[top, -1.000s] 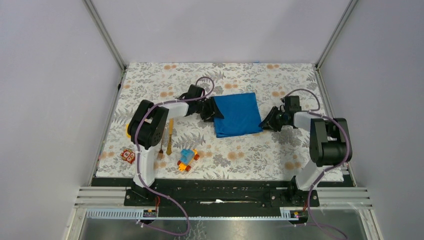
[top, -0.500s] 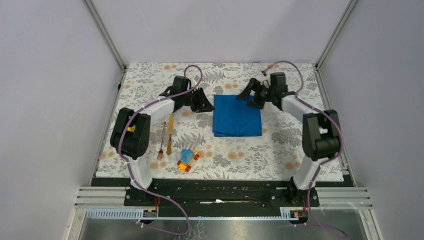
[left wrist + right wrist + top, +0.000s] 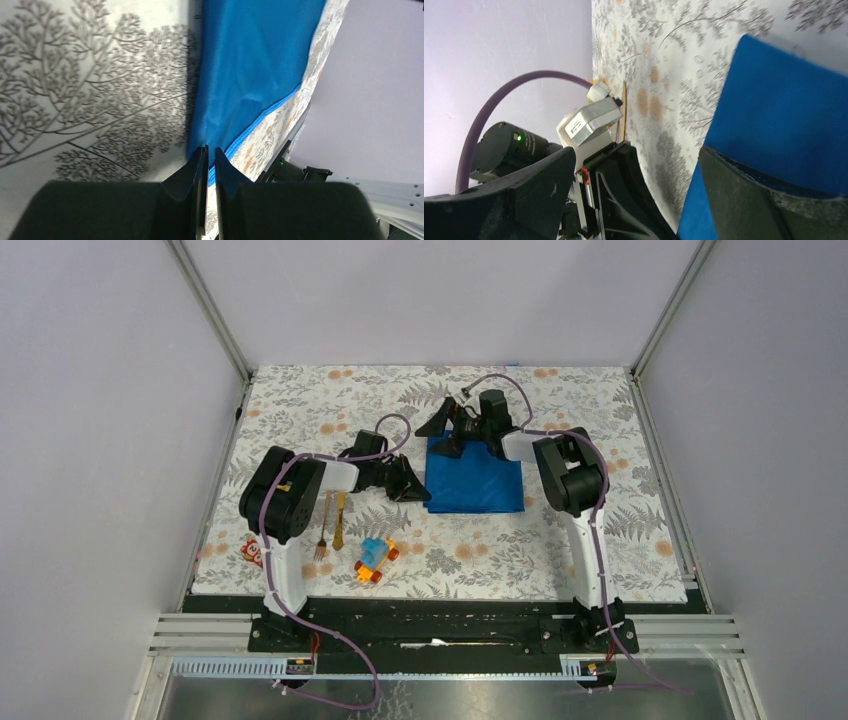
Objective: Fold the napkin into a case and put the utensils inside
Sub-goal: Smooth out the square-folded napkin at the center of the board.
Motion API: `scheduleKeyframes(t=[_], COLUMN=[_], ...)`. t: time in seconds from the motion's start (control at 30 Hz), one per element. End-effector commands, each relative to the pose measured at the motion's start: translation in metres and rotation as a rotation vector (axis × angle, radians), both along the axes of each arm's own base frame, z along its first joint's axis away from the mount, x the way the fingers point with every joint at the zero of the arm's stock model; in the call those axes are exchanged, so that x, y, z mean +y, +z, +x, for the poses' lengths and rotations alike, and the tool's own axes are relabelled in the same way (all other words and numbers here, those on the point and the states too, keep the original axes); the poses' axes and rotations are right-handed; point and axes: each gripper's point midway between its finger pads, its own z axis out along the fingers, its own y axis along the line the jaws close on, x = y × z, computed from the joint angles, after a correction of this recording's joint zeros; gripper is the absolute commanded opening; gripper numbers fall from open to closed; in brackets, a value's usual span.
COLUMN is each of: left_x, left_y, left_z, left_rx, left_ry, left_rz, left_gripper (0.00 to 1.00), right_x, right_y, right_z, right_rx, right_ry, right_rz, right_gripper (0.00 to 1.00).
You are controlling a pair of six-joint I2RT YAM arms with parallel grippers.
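Now the right gripper (image 3: 447, 435) swings across: half a second back it was at the far-right corner of the napkin (image 3: 478, 480), and it hangs at the far-left one, jaws spread wider than before and holding nothing. The left gripper (image 3: 412, 480) has dropped from partway along the left edge to the near-left corner. Its fingers have drawn in to a thin slit, apparently pinching the cloth. The napkin itself, folded and squared up mid-table, has not budged since then (a second ago it lay skewed, its left corner in the left jaws).

From above you get the layout only. The left wrist view gets right in: fingertips (image 3: 202, 150) at the blue corner, a sliver of blue in the slit, and a lower layer's hem peeking out past the upper fold. The right wrist view shows its own fingers (image 3: 724, 170) far apart, one over the blue and one off it, with the left arm's gripper across the floral mat (image 3: 684, 30). A thin golden utensil lies beyond; which one, I cannot tell.

The count: one napkin, one fork (image 3: 323, 528) and one knife (image 3: 340, 522) side by side, well left of the napkin. One toy car (image 3: 375, 560) sits near them, and one red block (image 3: 253, 552) peeks from behind the left arm, which hid it half a second ago.
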Motion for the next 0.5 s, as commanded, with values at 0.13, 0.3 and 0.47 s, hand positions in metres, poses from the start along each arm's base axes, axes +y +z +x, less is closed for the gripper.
scheduleKeyframes(t=[0.13,0.3,0.47], left_x=[0.009,0.015,0.017], left_y=[-0.037,-0.053,-0.06], left_z=[-0.014,-0.025,-0.028], left_rx=[0.028,0.06,0.058], left_ry=[0.006,-0.003,-0.013], left_rz=[0.104,0.18,0.208], left_gripper=[0.12,0.11,0.11], right_x=[0.015,0.015,0.008], right_y=[-0.013,-0.041,-0.039], right_z=[0.039,0.068,0.094], right_rx=[-0.091,-0.078,-0.091], right_ry=[0.011,-0.022,-0.048], right_rz=[0.0,-0.06,-0.055], right_gripper=[0.99,0.99,0.99])
